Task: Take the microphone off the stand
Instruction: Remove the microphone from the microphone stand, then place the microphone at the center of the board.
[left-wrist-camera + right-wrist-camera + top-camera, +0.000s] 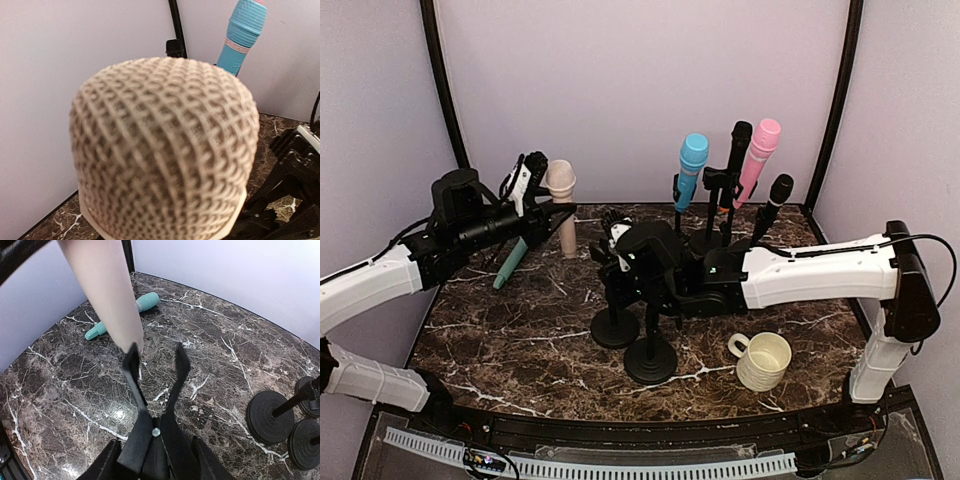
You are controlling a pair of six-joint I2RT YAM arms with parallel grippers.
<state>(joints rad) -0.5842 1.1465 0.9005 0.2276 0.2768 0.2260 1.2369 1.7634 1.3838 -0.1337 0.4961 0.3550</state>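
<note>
On the right side of the marble table [500,345] a cream mug [763,360] stands upright, mouth up and handle to the left, with only its pale inner wall showing. Along the back wall, upright stands carry four microphones in their clips: a blue microphone [692,165], a tall black microphone [738,140], a pink microphone [758,155] and a lower black microphone [775,198]. Nearer the middle two round-based stands [650,362] sit just beside each other under the right arm. The right wrist view shows the right gripper [156,441] with its fingers on either side of the stem of a forked black clip [150,425] and seemingly pressed against it. Which of the two stands this clip belongs to cannot be told. The beige microphone [561,205] is out of that clip. It hangs roughly upright above the table's back left, and its narrow tail ends just beside the tip of the clip's left prong, outside the fork. The left gripper [556,212] is clamped across its body below the mesh head, which fills the left wrist view. A teal microphone [510,265] lies flat on the marble by the left wall, apart from both grippers.
</note>
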